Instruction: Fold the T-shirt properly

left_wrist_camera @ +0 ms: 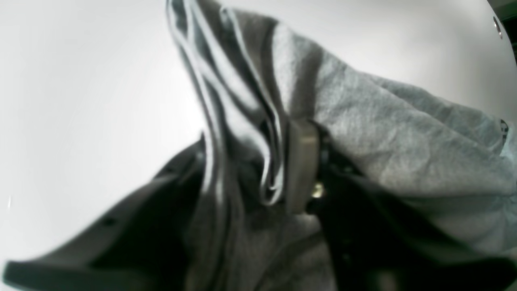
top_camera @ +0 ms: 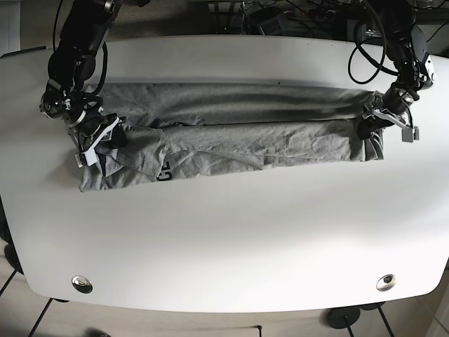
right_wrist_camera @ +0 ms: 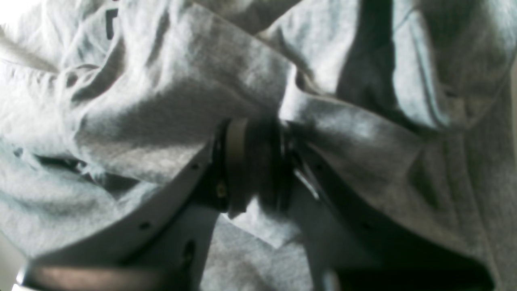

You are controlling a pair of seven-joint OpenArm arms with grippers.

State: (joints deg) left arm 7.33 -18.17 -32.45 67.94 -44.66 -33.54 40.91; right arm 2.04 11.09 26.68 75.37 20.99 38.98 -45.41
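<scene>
A white worktop [top_camera: 224,239] carries a grey T-shirt [top_camera: 231,140], stretched lengthwise across its far half in long folded bands, a dark print near one end. The right gripper [right_wrist_camera: 254,161] is clamped on a bunch of the shirt's cloth at the base view's left end. The left gripper [left_wrist_camera: 299,165] is closing on the gathered fabric at the opposite end, not yet lifting it.

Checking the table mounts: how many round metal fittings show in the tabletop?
2 in the base view: one metal fitting near the front left corner, another near the front right. The T-shirt may hide more.
</scene>
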